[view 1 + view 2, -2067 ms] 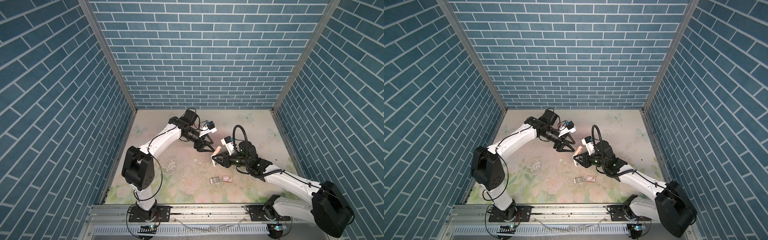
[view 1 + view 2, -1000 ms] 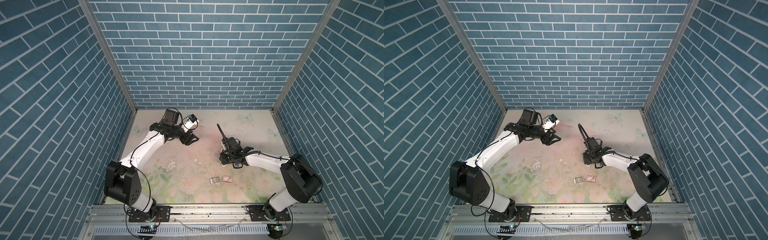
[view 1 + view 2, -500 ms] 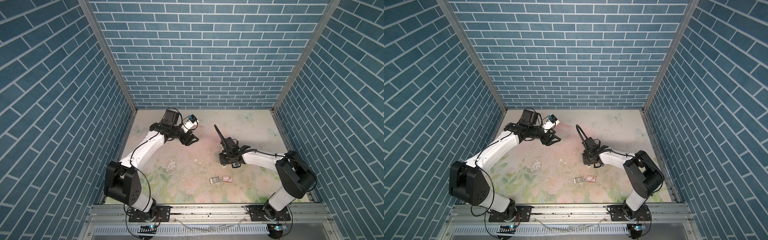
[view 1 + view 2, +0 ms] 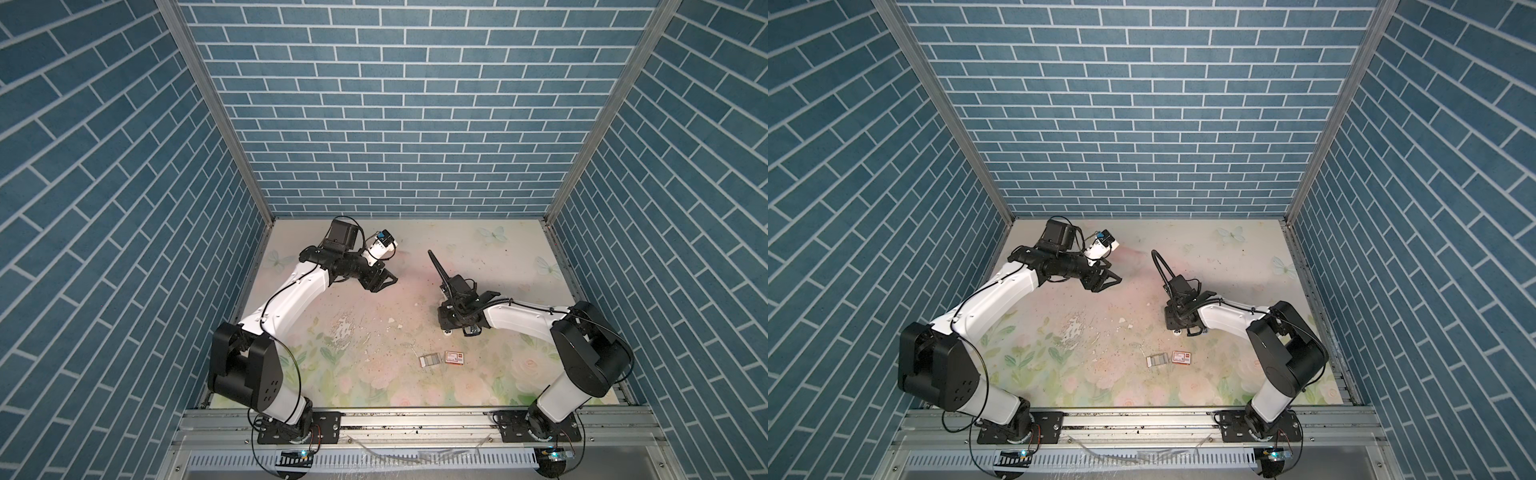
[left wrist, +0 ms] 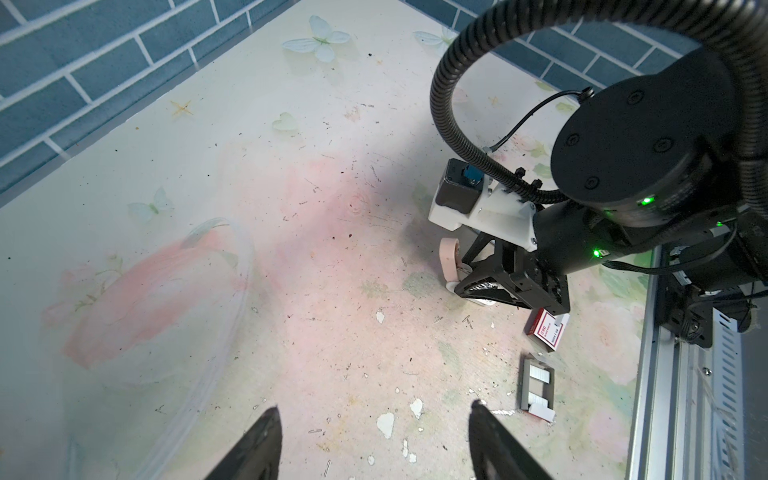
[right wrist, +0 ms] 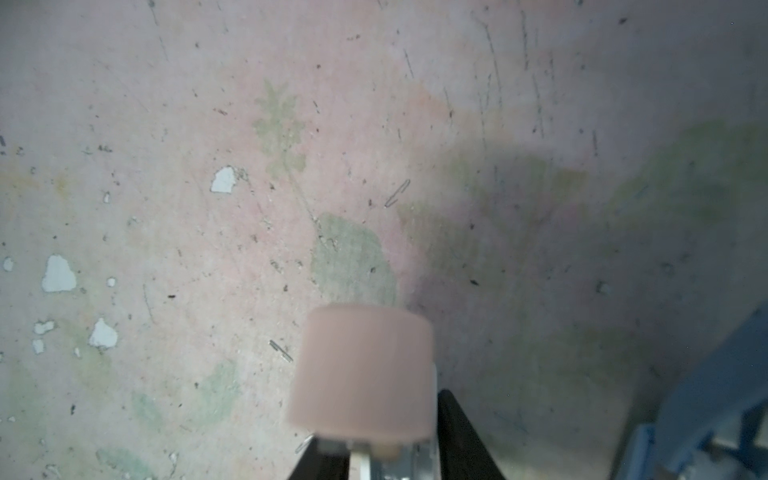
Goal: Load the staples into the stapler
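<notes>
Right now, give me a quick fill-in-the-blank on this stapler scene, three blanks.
1. The jaws of the left gripper stand ____, with nothing between them.
2. The right gripper has the ____ stapler between its fingers, down at the table.
3. Beside the red-and-white box lies a grey ____ with staple strips in it.
Missing words: open; pink; tray.

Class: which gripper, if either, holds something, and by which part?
The left gripper is open and empty. The right gripper has the pink stapler between its jaws, around the part below its pink end; whether they clamp it cannot be told.
</notes>
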You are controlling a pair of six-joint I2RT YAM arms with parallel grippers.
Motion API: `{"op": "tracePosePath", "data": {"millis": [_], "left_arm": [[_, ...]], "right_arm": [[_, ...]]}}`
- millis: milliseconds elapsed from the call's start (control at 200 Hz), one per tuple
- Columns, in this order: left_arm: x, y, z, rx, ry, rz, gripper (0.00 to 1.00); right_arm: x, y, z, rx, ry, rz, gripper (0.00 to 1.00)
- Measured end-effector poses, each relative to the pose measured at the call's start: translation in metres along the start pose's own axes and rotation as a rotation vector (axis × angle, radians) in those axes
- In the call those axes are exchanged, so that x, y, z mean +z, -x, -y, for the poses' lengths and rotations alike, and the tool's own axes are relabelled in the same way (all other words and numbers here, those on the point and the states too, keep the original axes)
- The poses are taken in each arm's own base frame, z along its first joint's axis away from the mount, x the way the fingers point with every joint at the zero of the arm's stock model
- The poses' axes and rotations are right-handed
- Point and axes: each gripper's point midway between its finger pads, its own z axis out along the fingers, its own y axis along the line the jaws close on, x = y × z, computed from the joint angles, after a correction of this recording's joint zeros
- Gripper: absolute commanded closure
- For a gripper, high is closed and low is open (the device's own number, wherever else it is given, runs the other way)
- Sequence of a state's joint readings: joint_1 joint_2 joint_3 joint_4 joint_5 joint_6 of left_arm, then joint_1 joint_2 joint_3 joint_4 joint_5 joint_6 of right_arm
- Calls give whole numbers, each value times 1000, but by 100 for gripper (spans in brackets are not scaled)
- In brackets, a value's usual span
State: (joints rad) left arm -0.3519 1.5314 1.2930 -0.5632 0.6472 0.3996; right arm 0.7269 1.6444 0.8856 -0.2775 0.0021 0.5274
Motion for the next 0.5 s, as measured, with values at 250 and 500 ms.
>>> {"op": "tracePosePath", "data": {"millis": [250, 500], "left_arm": [[1, -3, 0, -3, -2, -6, 24], [1, -7, -1, -14, 10, -27, 23]], "right_arm": [[-1, -2, 0, -2, -5, -5, 58], [-44, 8, -13, -8, 33, 95, 62]]}}
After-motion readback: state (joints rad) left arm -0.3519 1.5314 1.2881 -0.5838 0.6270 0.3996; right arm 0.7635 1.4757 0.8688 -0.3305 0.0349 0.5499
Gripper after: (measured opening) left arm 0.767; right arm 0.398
